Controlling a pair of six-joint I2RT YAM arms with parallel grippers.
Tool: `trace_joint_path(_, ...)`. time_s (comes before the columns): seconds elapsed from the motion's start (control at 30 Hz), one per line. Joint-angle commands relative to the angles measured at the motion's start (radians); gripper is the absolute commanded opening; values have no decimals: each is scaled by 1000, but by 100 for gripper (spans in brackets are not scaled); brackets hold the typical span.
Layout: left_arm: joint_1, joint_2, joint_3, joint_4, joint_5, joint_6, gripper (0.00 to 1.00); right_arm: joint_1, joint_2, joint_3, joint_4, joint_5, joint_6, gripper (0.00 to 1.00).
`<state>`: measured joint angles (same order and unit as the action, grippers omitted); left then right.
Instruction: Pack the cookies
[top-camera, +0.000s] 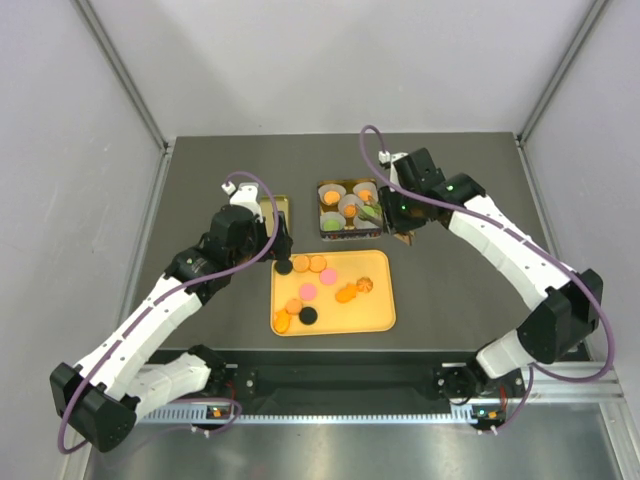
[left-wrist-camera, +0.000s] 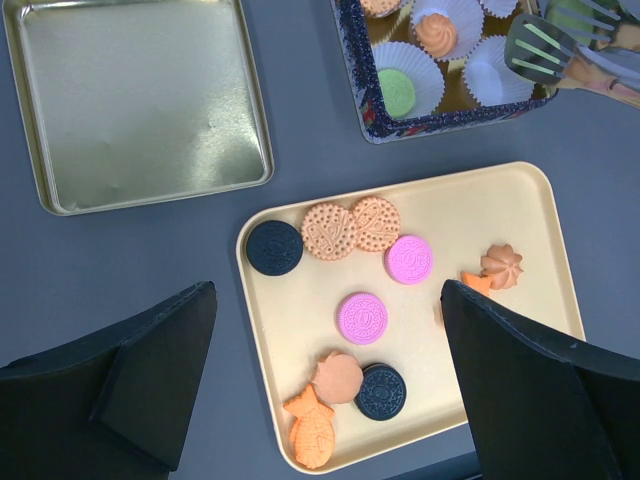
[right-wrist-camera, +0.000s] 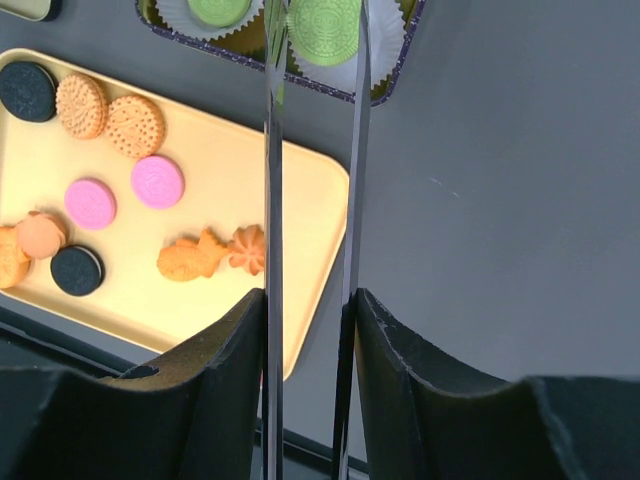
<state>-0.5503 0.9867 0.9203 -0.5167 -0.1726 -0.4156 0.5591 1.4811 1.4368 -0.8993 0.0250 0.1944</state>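
Note:
Several cookies (left-wrist-camera: 362, 318), orange, tan, pink and black, lie on the yellow tray (left-wrist-camera: 520, 215). Over the tray's far-left corner my left gripper (left-wrist-camera: 325, 300) hangs wide open and holds nothing. My right gripper (right-wrist-camera: 308, 300) is shut on a pair of metal tongs (right-wrist-camera: 273, 150). The tongs reach into the cookie tin (right-wrist-camera: 400, 70), and a green cookie (right-wrist-camera: 325, 28) sits between their tips over a white paper cup. From above, the tin (top-camera: 350, 208) shows orange and green cookies in cups, with the right gripper (top-camera: 400, 225) beside its right edge and the left gripper (top-camera: 283, 255) at the tray's (top-camera: 380, 310) far-left corner.
The tin's shiny lid (left-wrist-camera: 140, 100) lies upside down on the dark table, left of the tin. The tongs' slotted head (left-wrist-camera: 545, 50) shows over the tin's right side in the left wrist view. Grey walls enclose the table on three sides.

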Motion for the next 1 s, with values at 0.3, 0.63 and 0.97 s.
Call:
trace_joint_path(0.3, 6, -16, 5, 33, -5, 21, 99, -19, 22, -12, 106, 26, 11, 37)
trace_joint_path(0.63, 6, -19, 3, 33, -5, 20, 99, -21, 15, -50, 123, 18, 16, 38)
trace_joint_path(0.97, 6, -22, 2, 30, -8, 20, 99, -22, 22, -73, 138, 10, 20, 38)
